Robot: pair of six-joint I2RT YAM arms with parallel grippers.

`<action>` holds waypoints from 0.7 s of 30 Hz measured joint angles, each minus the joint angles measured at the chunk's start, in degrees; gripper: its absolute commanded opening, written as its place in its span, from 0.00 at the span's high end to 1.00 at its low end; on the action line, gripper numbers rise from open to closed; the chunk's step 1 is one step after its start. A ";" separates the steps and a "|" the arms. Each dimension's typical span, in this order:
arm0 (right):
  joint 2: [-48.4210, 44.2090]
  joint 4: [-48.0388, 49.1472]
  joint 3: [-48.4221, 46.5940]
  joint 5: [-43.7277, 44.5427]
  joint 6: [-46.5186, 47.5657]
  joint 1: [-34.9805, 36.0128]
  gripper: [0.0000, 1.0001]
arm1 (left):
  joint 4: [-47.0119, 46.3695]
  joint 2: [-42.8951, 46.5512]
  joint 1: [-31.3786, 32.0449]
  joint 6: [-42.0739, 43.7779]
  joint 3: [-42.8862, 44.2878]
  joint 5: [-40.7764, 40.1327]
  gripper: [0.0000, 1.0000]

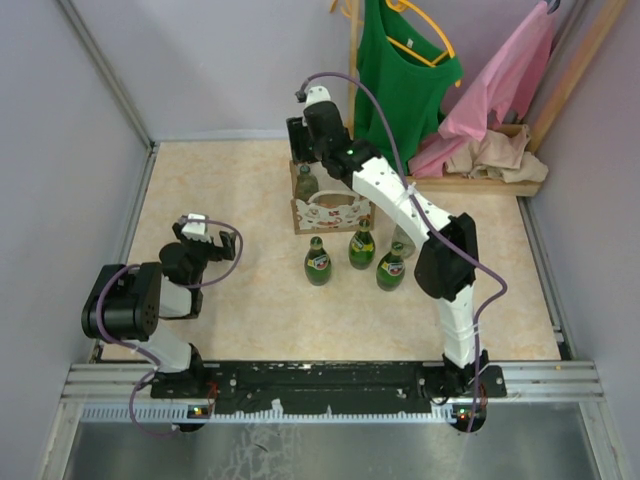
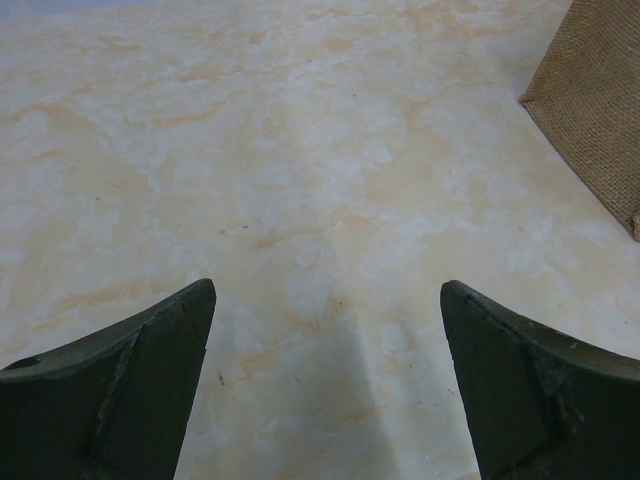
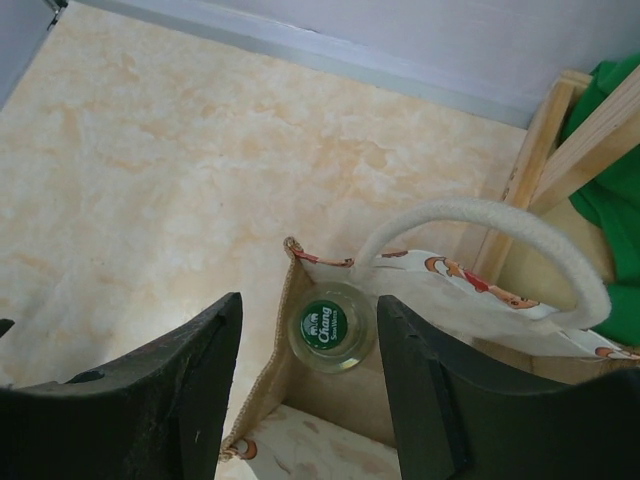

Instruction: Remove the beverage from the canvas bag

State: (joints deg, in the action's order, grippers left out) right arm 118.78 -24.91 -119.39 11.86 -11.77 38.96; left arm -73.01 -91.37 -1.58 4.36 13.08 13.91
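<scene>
The canvas bag [image 1: 332, 208] stands upright at the back middle of the table, tan with white handles and a white-and-red front panel. One clear bottle with a green Chang cap [image 3: 332, 327] stands inside it at the left end; it also shows in the top view [image 1: 305, 183]. My right gripper [image 3: 310, 302] is open and hovers above the bag's left end [image 1: 303, 150], its jaws either side of the cap and apart from it. A white handle [image 3: 500, 225] arcs beside the right finger. My left gripper [image 2: 327, 290] is open and empty over bare table at the left [image 1: 207, 238].
Three green bottles [image 1: 319, 262] [image 1: 362, 245] [image 1: 391, 267] stand in front of the bag, and another bottle [image 1: 403, 238] is partly hidden by my right arm. A wooden rack [image 1: 480, 180] with green and pink clothes fills the back right. The bag's burlap corner [image 2: 600, 110] lies far right of my left gripper.
</scene>
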 measured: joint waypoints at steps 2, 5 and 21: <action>0.00 -0.33 0.00 -0.44 -0.11 0.00 0.44 | 0.02 0.00 0.00 -0.02 0.00 -0.02 0.00; 0.00 -0.24 0.00 -1.05 -0.31 0.00 0.44 | 0.02 0.00 0.00 0.00 0.00 0.00 0.00; 5.05 -1.05 0.15 0.46 0.72 0.00 0.39 | 0.00 0.00 0.00 0.00 0.00 -0.02 0.00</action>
State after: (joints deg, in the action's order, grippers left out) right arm 123.83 -25.96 -119.24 12.32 -11.05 38.96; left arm -73.01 -91.37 -1.58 4.36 13.08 13.89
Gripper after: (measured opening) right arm 0.613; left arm 0.998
